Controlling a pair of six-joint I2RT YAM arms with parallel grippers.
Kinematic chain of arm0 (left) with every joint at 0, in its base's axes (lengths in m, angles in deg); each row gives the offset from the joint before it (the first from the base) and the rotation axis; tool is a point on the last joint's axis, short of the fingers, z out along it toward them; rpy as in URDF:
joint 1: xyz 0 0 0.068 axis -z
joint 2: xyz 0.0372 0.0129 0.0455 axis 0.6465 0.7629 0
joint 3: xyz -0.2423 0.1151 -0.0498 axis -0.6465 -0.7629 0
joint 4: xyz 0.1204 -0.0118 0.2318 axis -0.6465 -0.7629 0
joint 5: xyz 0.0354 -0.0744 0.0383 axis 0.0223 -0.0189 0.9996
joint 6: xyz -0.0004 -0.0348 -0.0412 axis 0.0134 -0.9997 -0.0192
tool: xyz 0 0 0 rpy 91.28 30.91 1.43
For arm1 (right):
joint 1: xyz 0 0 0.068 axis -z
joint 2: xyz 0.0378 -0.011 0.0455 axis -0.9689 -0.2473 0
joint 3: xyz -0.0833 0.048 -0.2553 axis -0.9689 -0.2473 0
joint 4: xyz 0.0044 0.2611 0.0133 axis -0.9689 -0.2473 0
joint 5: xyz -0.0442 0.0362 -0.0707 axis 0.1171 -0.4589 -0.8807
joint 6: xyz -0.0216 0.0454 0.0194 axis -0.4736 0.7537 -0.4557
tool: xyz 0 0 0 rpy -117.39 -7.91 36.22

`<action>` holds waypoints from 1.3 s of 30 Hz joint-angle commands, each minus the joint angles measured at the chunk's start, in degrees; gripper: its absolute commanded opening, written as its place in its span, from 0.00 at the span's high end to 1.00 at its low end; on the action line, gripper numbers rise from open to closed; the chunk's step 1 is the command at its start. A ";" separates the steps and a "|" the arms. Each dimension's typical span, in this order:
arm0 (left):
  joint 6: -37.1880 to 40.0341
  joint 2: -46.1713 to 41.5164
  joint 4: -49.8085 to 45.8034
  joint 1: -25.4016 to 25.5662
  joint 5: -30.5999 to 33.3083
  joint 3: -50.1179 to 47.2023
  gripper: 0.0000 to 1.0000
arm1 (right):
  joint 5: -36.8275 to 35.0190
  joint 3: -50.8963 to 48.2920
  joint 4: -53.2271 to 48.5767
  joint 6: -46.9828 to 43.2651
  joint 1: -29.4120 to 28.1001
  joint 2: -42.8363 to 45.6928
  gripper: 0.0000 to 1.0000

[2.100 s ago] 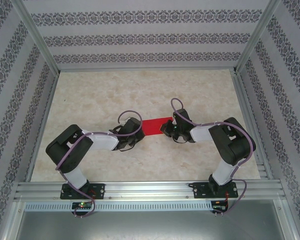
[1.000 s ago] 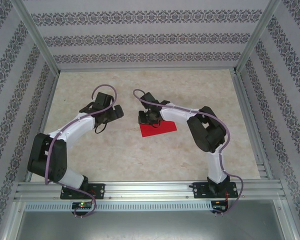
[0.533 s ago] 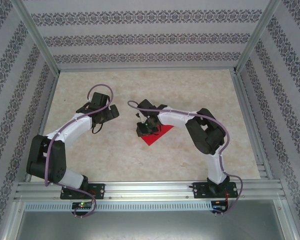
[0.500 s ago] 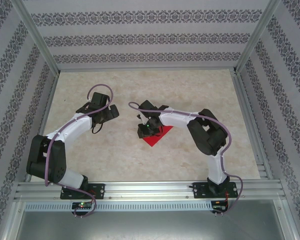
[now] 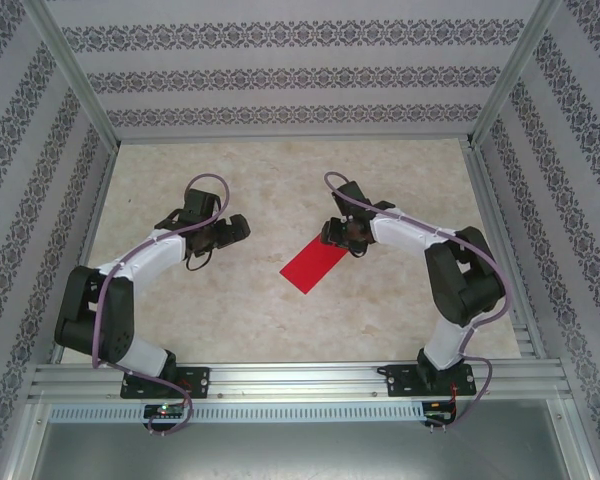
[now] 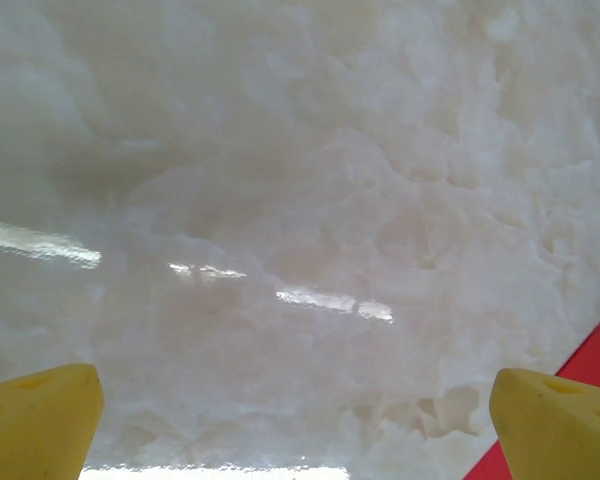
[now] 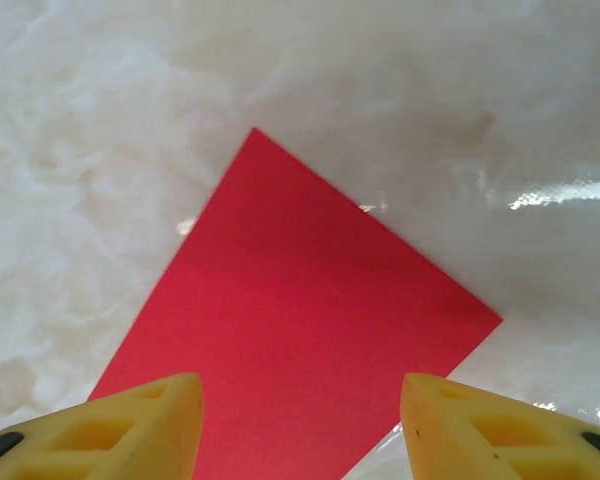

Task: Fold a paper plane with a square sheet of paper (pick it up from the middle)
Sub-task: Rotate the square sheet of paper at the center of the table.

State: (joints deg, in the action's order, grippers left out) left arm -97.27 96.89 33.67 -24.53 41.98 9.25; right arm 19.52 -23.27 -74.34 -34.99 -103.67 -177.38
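Three patterned walls (image 5: 280, 75) and metal rails (image 5: 300, 378) hem the marble table (image 5: 280, 330), where we see bare room all round the red sheet of paper (image 5: 315, 264), a flat strip mid-table, between the left gripper (image 6: 295, 400), spread wide nearby, and the right gripper (image 7: 300, 400), fingers apart above its far end.

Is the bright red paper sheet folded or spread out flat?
Spread out flat: the bright red paper sheet lies as a narrow rectangle, not a square.
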 commanded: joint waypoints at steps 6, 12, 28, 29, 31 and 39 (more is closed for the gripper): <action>3.11 0.83 4.91 -0.63 -5.47 -0.57 0.00 | -2.37 5.62 1.35 2.72 0.21 -8.99 0.49; 3.30 1.34 5.10 -0.62 -8.54 -0.82 0.00 | 4.50 12.12 1.29 -6.46 -0.95 -15.76 0.48; -6.80 2.61 10.45 1.91 -18.18 -6.24 0.08 | 2.26 14.32 -3.13 -10.56 -4.44 -8.12 0.47; -7.39 2.57 10.50 2.40 -18.26 -6.59 0.10 | 1.34 13.67 -4.01 -10.20 -5.12 -7.64 0.47; -8.75 2.55 11.07 3.24 -18.52 -7.28 0.14 | -1.28 13.36 -6.30 -10.55 -6.93 -7.57 0.46; -11.81 -1.36 8.06 4.21 -11.56 -9.14 0.29 | -10.64 14.79 -12.74 -14.27 -14.35 -9.01 0.28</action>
State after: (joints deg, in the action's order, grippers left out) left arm -107.35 98.71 42.88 -20.60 25.96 0.18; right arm 13.92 -8.84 -83.50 -47.43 -116.39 -185.79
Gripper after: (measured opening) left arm 0.711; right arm 0.709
